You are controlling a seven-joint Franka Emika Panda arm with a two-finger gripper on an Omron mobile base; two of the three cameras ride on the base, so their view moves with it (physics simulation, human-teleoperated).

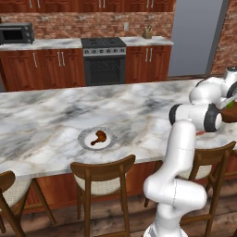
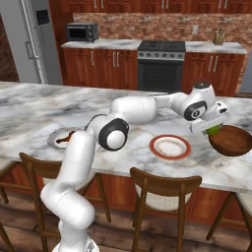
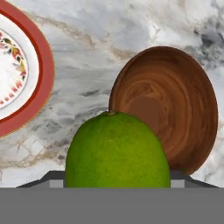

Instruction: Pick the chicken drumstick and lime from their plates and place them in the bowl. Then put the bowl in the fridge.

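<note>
Gripper holds the lime, smooth, glossy green, round, its lower part cut off in the hand view, above the near rim of the bowl, a dark wood-grain round shell on the marble table. Orange-red-rimmed plate sits beside the bowl. Drumstick lies golden-brown on the grey-rimmed plate, half hidden by the arm in the right base view.

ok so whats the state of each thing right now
lime: held in the hand, above the counter just short of the bowl
bowl: upright, empty
orange-red rimmed plate: empty
chicken drumstick: lying on the grey rimmed plate
fridge: doors shut
oven: door shut
</note>
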